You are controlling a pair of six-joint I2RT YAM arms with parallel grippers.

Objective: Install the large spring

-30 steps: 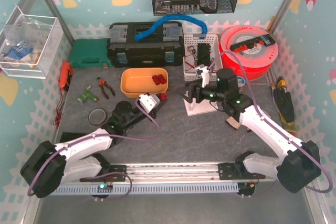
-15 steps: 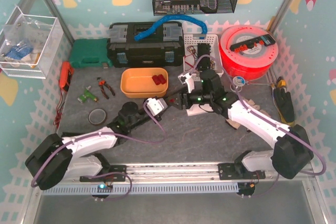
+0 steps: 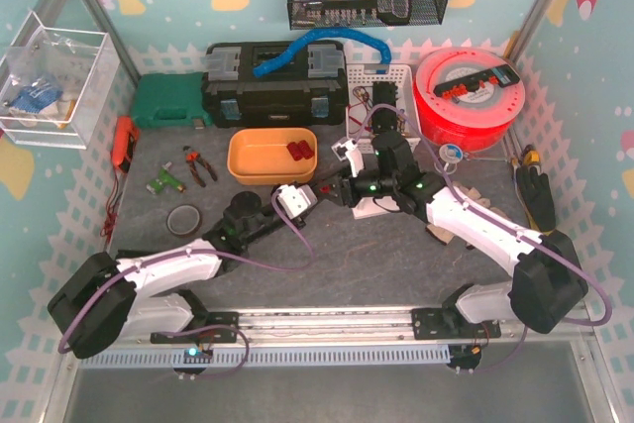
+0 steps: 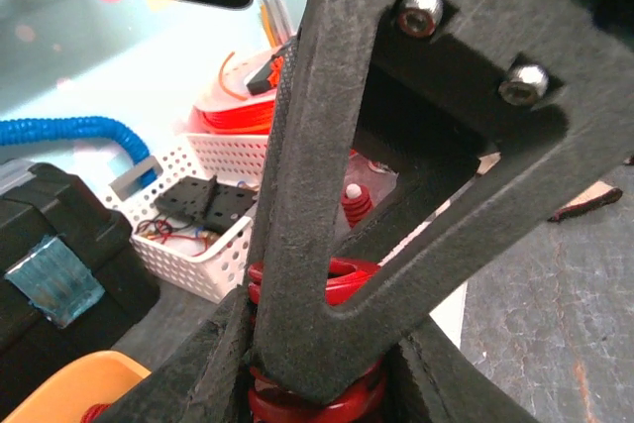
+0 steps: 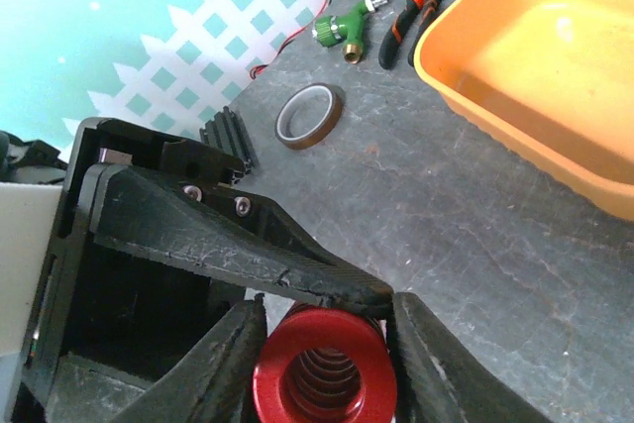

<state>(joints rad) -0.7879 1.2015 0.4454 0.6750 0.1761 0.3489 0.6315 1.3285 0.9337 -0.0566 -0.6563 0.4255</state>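
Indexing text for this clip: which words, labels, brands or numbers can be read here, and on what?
No text can be read in any view.
Black toolbox: front label, too small to read.
Red spool: any print is too small and blurred to read.

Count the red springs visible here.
2 certain: the large spring being gripped, and a small spring on a post beyond it. Red pieces in the orange tub may be more.

Grey slate table (image 3: pixel 347 264); orange tray (image 3: pixel 263 175), pliers (image 3: pixel 198 165), green case (image 3: pixel 173 101), black toolbox (image 3: pixel 274 96) on it
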